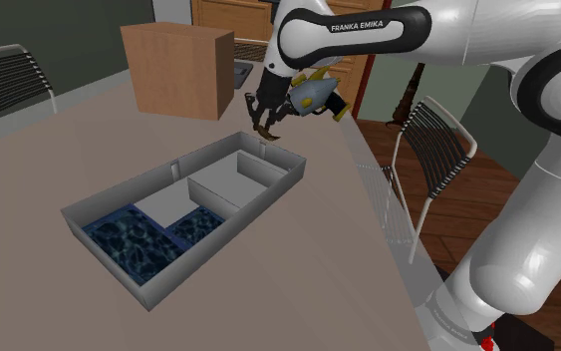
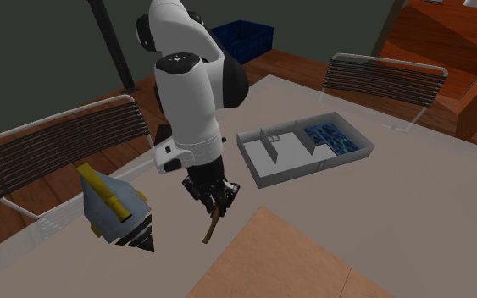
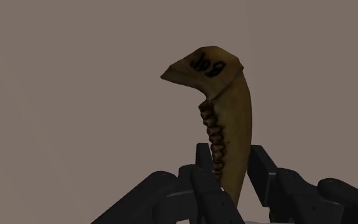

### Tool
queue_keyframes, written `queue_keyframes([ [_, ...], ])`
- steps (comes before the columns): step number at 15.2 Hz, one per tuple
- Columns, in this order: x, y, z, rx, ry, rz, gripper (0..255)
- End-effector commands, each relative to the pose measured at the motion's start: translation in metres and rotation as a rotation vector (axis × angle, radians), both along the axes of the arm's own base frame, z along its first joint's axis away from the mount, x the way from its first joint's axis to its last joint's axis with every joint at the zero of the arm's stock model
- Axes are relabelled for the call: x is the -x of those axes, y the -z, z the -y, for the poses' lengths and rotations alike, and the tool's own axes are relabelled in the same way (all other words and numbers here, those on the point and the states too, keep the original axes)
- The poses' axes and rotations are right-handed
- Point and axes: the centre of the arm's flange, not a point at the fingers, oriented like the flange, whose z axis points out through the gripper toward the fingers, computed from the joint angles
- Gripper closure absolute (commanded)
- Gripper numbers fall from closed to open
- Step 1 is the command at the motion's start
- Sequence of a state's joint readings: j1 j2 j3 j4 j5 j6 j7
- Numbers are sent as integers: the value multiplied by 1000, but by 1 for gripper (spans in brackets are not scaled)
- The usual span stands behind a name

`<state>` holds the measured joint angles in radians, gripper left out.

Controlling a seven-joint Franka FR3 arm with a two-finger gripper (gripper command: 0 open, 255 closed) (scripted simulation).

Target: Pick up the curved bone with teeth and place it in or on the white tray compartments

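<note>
Over the bench [image 1: 59, 150], beside the brown box [image 1: 178, 70], the gripper [image 1: 268, 118] has its fingers clamped on one end of the curved bone [image 3: 225, 121]. It's a tan bone, its row of teeth in plain sight, hanging just off the far end of the grey-walled tray [image 1: 218, 249].

We see a brown box [image 1: 176, 70] on the desk [image 1: 49, 160], a chair [image 1: 439, 128] at its edge, and a blue crate [image 2: 249, 38] beyond.

Dim, flat, even light throughout, with soft faint shadows
</note>
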<state>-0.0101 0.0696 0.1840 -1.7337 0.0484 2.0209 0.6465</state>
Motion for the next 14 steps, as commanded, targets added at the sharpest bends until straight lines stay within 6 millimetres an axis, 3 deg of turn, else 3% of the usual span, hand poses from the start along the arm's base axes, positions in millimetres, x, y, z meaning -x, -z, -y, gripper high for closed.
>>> queue_keyframes([
  [1, 0, -3, 0, 0, -1, -3, 255],
  [14, 0, -72, 0, 0, -1, -3, 255],
])
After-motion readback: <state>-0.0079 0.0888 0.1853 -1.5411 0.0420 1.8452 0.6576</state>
